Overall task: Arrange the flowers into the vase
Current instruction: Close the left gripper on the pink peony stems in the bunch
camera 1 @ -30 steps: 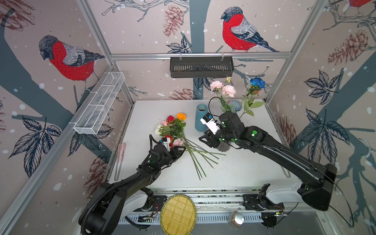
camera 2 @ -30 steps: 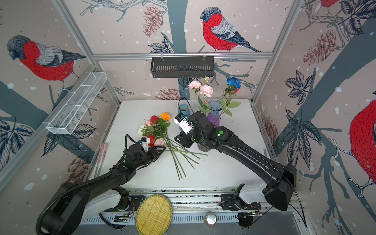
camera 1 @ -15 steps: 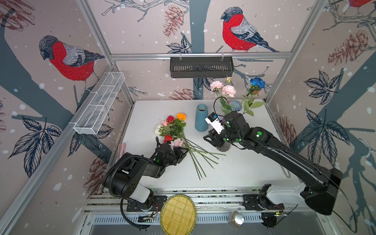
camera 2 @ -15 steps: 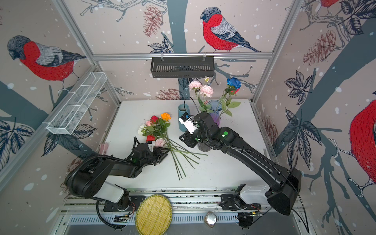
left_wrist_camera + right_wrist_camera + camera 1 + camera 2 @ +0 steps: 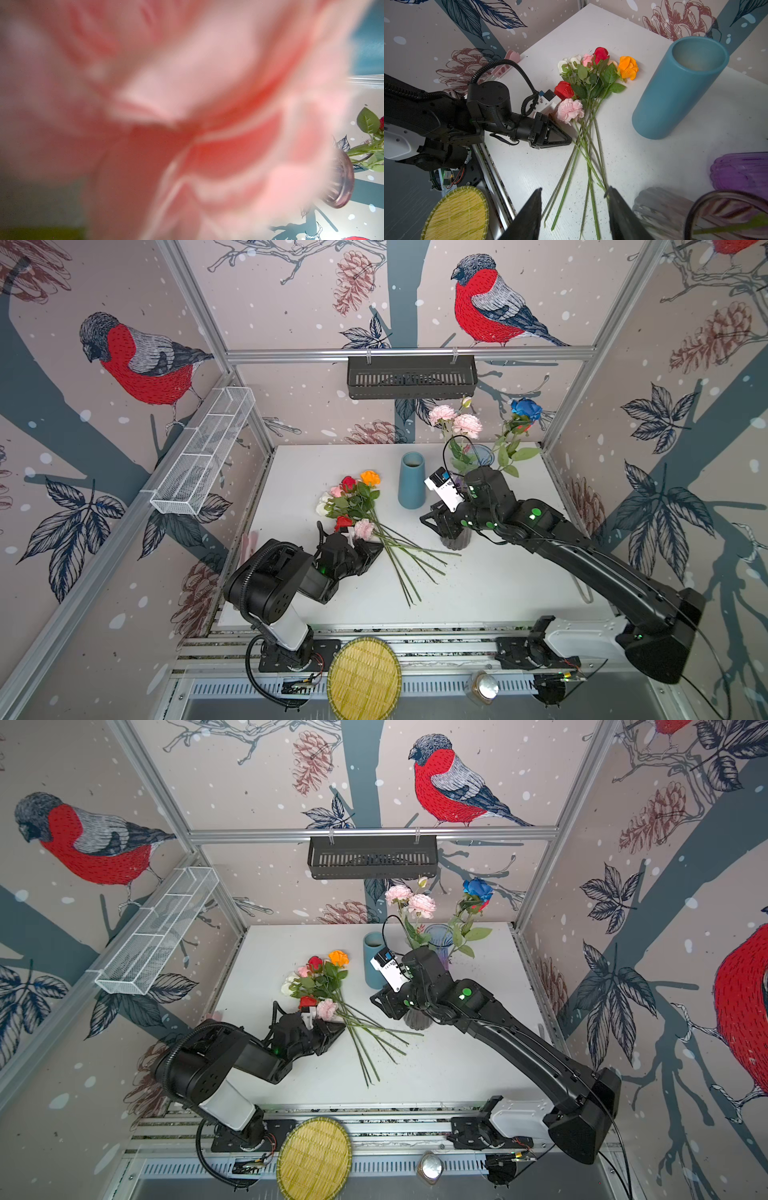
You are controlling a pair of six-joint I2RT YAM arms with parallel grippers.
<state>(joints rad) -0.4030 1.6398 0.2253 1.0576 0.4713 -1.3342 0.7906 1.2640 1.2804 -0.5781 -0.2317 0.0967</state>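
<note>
Left gripper (image 5: 569, 141) is closed tight beside the flowers' (image 5: 591, 83) stems on the bench (image 5: 654, 166); right gripper (image 5: 574, 188) hangs parted, empty.

Artificial flowers (image 5: 357, 506) lie in a loose bunch, flat on the white table (image 5: 498, 593), left of centre. Their red, orange, white and pink heads point toward the far left, and their thin green stems cross and fan out toward the near right. A pink peony (image 5: 570, 111) is the nearest of the heads. Just right of the bunch, a blue vase (image 5: 411, 485) stands upright and empty. At far right, two pink peonies (image 5: 455, 423) and a blue rose (image 5: 525, 408) stand in a tinted glass vase (image 5: 484, 454).
</note>
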